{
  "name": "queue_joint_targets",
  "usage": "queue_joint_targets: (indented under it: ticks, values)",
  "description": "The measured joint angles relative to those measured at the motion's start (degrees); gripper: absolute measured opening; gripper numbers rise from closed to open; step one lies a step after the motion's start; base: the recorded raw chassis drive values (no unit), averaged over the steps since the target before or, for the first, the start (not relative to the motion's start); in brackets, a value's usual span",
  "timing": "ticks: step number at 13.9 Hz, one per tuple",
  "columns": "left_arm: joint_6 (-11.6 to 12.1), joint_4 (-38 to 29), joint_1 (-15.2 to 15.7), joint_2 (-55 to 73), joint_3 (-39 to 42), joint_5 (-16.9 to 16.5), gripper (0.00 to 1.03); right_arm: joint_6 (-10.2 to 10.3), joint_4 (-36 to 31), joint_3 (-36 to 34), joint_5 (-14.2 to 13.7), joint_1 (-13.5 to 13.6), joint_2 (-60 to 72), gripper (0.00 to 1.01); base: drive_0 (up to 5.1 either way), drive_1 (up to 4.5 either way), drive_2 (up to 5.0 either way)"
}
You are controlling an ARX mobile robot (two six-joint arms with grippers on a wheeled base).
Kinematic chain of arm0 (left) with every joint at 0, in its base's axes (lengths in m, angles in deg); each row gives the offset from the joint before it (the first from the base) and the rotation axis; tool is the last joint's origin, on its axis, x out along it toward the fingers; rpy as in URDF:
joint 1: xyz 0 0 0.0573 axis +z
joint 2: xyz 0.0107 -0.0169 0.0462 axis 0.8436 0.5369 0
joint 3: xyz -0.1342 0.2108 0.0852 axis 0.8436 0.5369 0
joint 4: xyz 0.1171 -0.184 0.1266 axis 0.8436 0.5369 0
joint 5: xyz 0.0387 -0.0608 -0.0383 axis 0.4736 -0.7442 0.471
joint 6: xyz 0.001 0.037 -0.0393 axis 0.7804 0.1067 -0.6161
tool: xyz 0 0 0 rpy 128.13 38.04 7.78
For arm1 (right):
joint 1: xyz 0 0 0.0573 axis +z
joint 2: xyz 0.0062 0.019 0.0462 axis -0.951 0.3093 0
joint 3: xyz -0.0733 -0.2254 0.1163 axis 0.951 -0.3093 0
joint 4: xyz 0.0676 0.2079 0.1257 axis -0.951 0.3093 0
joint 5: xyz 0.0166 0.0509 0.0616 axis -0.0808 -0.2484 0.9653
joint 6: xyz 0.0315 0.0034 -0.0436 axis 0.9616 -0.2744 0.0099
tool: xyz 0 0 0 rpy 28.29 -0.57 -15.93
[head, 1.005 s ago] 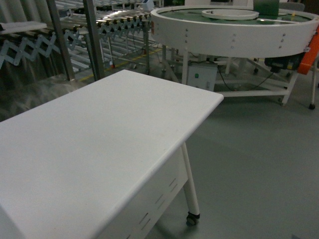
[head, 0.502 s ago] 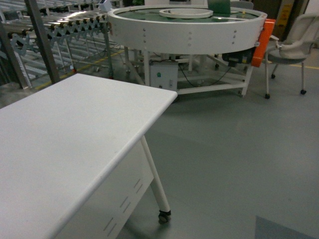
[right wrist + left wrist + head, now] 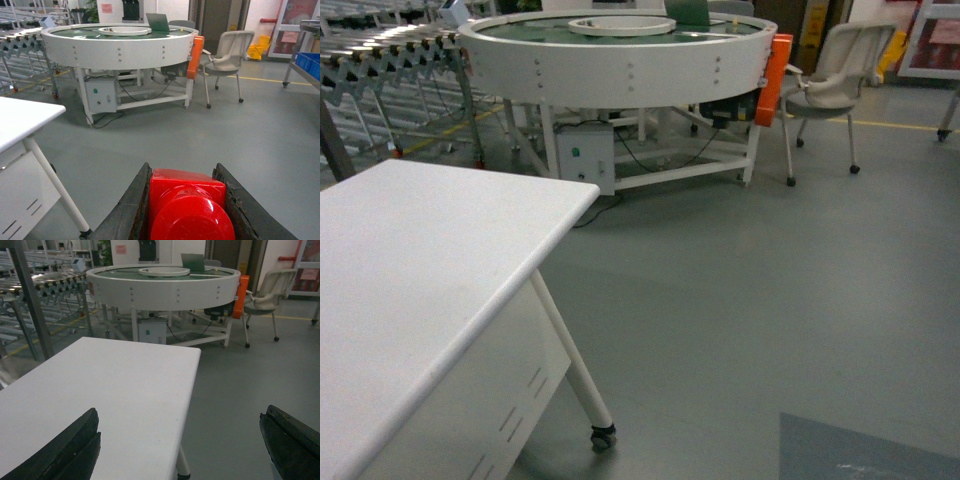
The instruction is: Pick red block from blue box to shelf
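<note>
The red block [image 3: 187, 200] fills the bottom of the right wrist view, its round stud facing the camera. My right gripper [image 3: 183, 170] is shut on it, one dark finger on each side, high above the grey floor. In the left wrist view my left gripper [image 3: 181, 412] hangs wide open and empty over the white table's [image 3: 120, 385] edge. The blue box is out of view. Part of a metal rack [image 3: 292, 65] holding a dark blue crate [image 3: 310, 62] shows at the far right; I cannot tell whether it is the shelf. Neither gripper shows in the head view.
The white wheeled table [image 3: 410, 260] stands at the left. Behind it are a round white conveyor table [image 3: 620, 60] with an orange panel [image 3: 775, 80], a roller conveyor [image 3: 390, 50] and a beige chair [image 3: 840, 60]. Grey floor [image 3: 770, 300] lies to the right.
The head view has swung to the right: the white table and round conveyor have slid left in the picture, and the chair and more floor have come into view.
</note>
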Motion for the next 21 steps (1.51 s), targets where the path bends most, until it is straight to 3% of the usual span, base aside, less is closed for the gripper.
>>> queue_joint_targets:
  ticks: [16,21]
  values:
    - [0.0,0.0,0.0,0.0,0.0,0.0,0.98,0.0,0.0,0.0,0.0,0.0,0.0,0.28,-1.5,-1.51,-1.5]
    - [0.0,0.0,0.0,0.0,0.0,0.0,0.98,0.0,-0.1,0.0,0.0,0.0,0.0,0.28,0.0,4.18,-4.1]
